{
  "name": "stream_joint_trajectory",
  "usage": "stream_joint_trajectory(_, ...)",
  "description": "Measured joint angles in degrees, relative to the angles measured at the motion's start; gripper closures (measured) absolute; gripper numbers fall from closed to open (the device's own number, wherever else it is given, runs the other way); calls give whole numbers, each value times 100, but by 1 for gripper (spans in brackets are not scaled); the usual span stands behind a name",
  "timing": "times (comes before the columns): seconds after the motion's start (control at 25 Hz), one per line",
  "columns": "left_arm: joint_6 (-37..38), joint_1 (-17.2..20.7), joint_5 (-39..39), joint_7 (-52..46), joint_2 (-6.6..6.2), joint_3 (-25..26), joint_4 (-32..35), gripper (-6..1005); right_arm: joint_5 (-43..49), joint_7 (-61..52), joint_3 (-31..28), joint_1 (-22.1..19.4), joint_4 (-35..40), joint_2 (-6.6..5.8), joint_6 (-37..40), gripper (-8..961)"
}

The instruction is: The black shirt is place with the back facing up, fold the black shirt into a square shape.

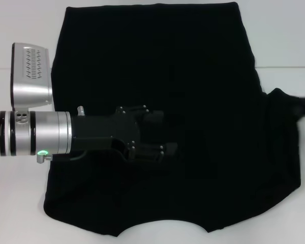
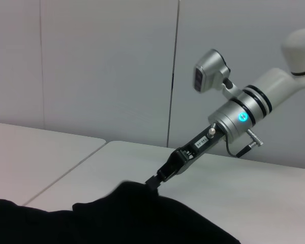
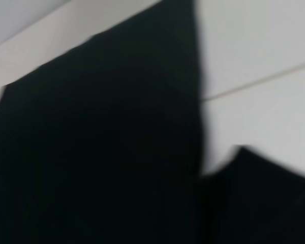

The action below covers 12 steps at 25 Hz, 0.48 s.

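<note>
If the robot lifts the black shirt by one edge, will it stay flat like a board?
Probably not. The black shirt looks like soft cloth, bunching into a hump near the right tool, so it would likely droop. It lies spread across the table, so pushing probably wrinkles it.

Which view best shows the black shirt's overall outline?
The head view: the black shirt lies spread over the table, with the left gripper above it. The right wrist view shows only a blurred part; the left wrist view shows just one raised edge.

the left arm reaches in from the left, wrist level, a green light on its silver cuff; the left gripper [image 1: 160, 134] points rightward. the right gripper [image 2: 153, 181] angles downward from its raised arm.
</note>
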State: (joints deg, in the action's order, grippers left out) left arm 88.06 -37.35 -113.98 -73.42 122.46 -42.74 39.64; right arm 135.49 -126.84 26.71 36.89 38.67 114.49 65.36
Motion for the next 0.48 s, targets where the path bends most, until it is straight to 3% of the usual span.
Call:
stream_joint_trajectory(0.2,0,1,25,-17,-3,21,0,139,28,-16,656,526,-42,90,392,943)
stream_joint_trajectory(0.48,-59,32,39,-12,-3,42,-1,139,52,-602,1616,834,-216,61,162,910)
